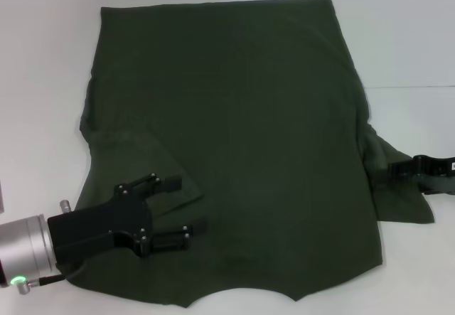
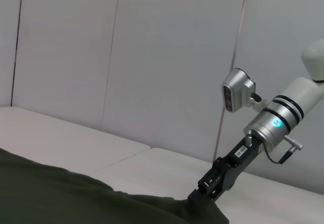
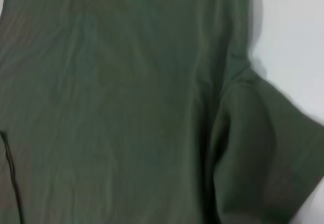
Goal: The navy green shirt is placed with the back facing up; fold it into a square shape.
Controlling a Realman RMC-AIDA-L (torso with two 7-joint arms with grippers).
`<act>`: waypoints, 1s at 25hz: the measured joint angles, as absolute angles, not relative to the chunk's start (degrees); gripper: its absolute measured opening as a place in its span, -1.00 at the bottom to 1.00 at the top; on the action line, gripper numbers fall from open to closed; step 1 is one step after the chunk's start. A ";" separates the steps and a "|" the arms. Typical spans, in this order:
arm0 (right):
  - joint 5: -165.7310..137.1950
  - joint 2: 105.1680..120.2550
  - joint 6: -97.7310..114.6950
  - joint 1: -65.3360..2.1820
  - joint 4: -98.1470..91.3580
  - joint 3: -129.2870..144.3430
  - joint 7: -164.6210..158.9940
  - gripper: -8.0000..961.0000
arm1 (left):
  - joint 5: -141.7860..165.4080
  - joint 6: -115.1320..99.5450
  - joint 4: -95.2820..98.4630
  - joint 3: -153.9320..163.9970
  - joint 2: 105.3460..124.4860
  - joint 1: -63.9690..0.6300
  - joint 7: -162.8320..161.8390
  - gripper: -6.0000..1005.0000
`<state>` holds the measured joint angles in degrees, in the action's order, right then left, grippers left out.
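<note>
On the white counter (image 1: 43,80) I see the navy green shirt (image 1: 242,137) spread flat; my left gripper (image 1: 186,209) hovers over its folded-in left sleeve, fingers apart, while my right gripper (image 1: 398,171) meets the right sleeve, grip unclear.

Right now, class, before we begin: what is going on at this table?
A two-armed robot is folding a dark green shirt spread flat on a white table. The left sleeve already lies folded in over the body. The left pincer hovers open above that folded sleeve, near the collar end. The right pincer is at the right sleeve, which sticks out creased; whether it grips the cloth cannot be seen.
</note>
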<state>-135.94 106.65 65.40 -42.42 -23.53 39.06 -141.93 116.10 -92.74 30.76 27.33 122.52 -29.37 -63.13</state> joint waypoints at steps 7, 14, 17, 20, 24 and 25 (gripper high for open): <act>-135.94 106.69 65.33 -42.25 -23.48 39.04 -141.94 0.31 | 115.98 -92.73 30.76 27.33 122.82 -29.35 -63.18 0.85; -136.09 106.69 65.12 -41.91 -23.72 39.17 -140.91 -0.19 | 115.98 -92.72 30.76 27.34 122.94 -29.27 -63.16 0.85; -136.11 106.69 64.95 -41.74 -24.00 39.19 -140.02 -0.37 | 115.98 -92.72 30.76 27.33 122.95 -29.26 -63.14 0.85; -136.13 106.61 64.69 -41.65 -24.07 39.08 -138.98 -0.55 | 115.98 -92.72 30.76 27.33 122.95 -29.26 -63.15 0.85; -136.13 106.12 64.60 -41.51 -24.37 38.79 -137.65 -0.94 | 115.96 -92.76 30.76 27.33 122.96 -29.26 -63.21 0.84; -136.13 105.96 64.69 -41.39 -24.67 38.81 -137.53 -0.93 | 115.95 -92.81 30.76 27.33 122.96 -29.26 -63.29 0.84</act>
